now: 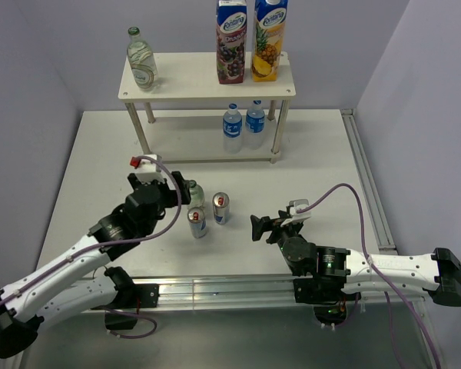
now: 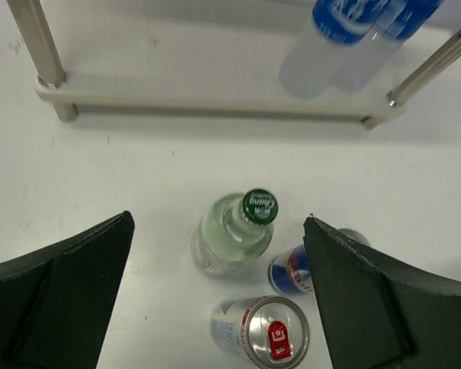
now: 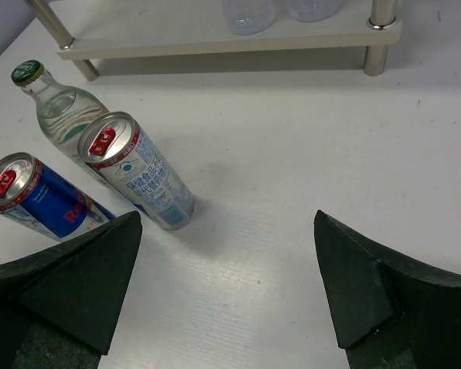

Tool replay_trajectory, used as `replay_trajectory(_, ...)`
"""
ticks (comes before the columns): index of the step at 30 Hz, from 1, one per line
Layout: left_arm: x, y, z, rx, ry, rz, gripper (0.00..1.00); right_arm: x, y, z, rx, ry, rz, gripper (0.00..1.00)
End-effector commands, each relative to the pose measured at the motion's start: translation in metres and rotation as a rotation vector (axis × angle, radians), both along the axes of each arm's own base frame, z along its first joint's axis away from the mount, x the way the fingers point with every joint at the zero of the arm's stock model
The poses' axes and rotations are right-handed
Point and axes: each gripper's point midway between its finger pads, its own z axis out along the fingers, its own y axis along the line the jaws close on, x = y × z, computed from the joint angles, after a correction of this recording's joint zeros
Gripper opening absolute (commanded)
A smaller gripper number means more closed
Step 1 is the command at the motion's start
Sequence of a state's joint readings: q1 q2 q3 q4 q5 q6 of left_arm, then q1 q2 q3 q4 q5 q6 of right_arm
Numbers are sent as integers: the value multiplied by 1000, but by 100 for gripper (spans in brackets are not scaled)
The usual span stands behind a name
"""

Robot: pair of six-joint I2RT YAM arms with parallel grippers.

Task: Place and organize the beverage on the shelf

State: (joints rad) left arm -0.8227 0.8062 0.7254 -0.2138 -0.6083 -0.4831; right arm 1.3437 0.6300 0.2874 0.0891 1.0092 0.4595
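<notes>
One glass bottle stands at the shelf top's left end, with two water bottles below. Another bottle and two cans wait near the table's middle. The left claw and right claw are wide open, seemingly empty.

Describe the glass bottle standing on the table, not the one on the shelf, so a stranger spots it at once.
Start at the white two-tier shelf at the far end of the table. In front of it, three drinks stand clustered. The glass bottle is the one nearest the shelf: clear, green-capped, while its neighbours are two cans.
</notes>
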Motion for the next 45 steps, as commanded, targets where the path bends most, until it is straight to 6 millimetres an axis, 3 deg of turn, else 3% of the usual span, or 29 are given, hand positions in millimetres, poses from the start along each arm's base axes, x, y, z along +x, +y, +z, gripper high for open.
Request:
replay_trajectory(1, 10, -27, 14, -168, -48, -30, 99, 2, -1, 12, 45, -14, -28, 100)
replay_trajectory(14, 23, -47, -28, -182, -29, -46, 99, 2, 1, 11, 32, -13, -23, 100)
replay_trajectory(30, 33, -53, -61, -78, -2, 26, 97, 2, 3, 9, 30, -11, -17, 100)
replay_trajectory(35, 35, -43, -70, -59, 0, 108, 93, 2, 3, 9, 33, -10, -17, 100)
replay_trajectory(45, 42, -39, -72, -17, -19, 150, 61, 2, 3, 10, 39, -11, -17, 100)
